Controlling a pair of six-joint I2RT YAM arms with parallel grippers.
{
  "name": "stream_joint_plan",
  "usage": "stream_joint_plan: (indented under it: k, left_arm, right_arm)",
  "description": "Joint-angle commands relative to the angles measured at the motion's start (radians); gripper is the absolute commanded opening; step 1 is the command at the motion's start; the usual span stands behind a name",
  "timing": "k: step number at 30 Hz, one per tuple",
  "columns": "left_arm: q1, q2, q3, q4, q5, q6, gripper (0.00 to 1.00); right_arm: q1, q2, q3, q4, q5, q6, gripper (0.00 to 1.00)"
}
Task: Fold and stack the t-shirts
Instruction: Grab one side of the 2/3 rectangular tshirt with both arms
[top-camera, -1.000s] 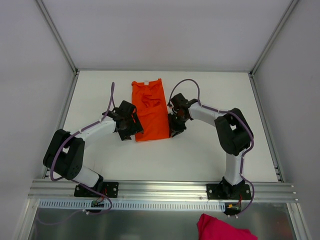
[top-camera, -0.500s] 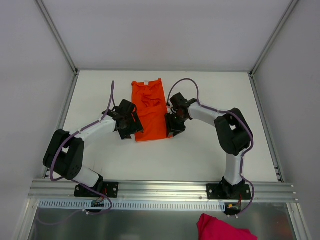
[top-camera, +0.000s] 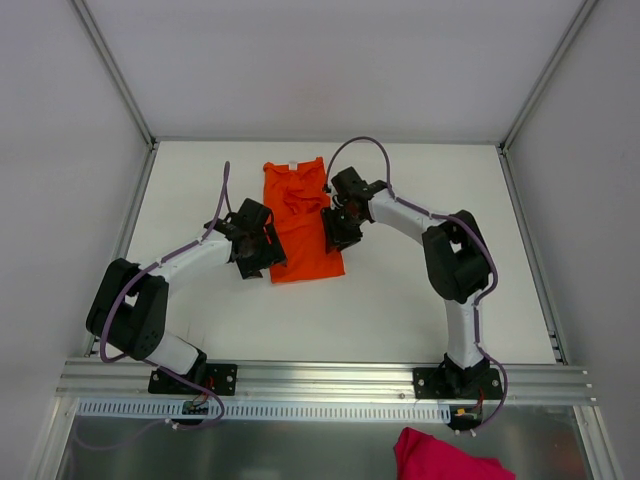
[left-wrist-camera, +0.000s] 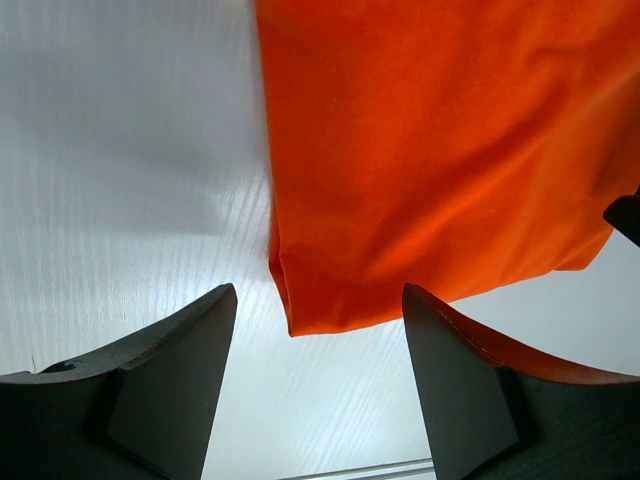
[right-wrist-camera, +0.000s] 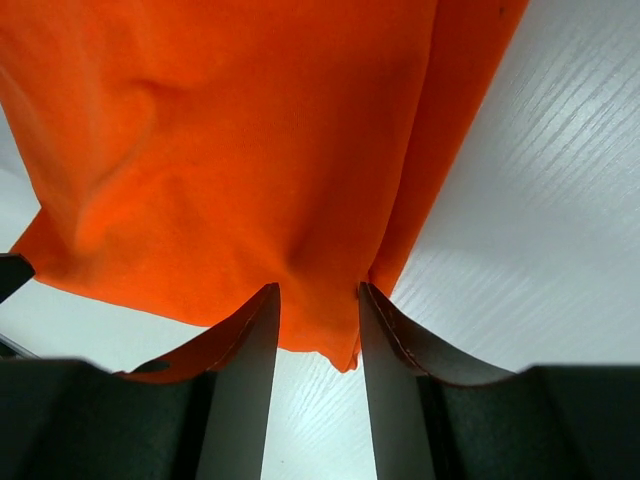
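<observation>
Left fingers (left-wrist-camera: 170, 370) stand wide open astride the near-left hem corner of the orange t-shirt (top-camera: 300, 225), which lies folded narrow on the tabletop (top-camera: 420, 290), long axis running away; right fingers (right-wrist-camera: 240, 380) straddle its right edge farther up, not gripping

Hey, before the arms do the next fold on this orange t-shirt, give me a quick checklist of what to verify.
1. Left fingers open, astride the t-shirt's near corner: ok.
2. Right fingers gripping the right edge: not ok.
3. Fingers level along the shirt: not ok, the right ones sit farther up.
4. Sleeves folded in, narrow strip: ok.
5. Neck label at the far end: ok.
</observation>
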Motion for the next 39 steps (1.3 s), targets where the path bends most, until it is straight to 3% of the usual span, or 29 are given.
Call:
stream_joint_plan:
  k: [1,13,16,19,21,39]
  left_arm:
    - [-0.011,-0.028,0.038,-0.017,-0.009,0.016,0.68]
    - [-0.009,-0.023,0.051,-0.020,-0.007,0.028,0.68]
    - [-0.009,-0.023,0.048,-0.020,-0.007,0.028,0.68]
    - [-0.011,-0.023,0.051,-0.020,-0.007,0.031,0.68]
    - [-0.008,-0.025,0.050,-0.021,-0.009,0.031,0.68]
    - [-0.009,0.003,0.085,0.003,-0.001,0.055,0.68]
  right_arm:
    - [0.003,0.012,0.038,-0.037,0.011,-0.022,0.40]
    - [0.002,-0.010,-0.021,-0.041,0.015,-0.029,0.35]
    - [0.002,-0.013,-0.029,-0.039,0.015,-0.029,0.26]
    - [0.002,-0.019,-0.038,-0.039,0.018,-0.029,0.08]
    - [0.002,-0.023,-0.040,-0.042,0.023,-0.031,0.02]
    - [0.037,-0.220,-0.163,-0.048,0.078,-0.003,0.01]
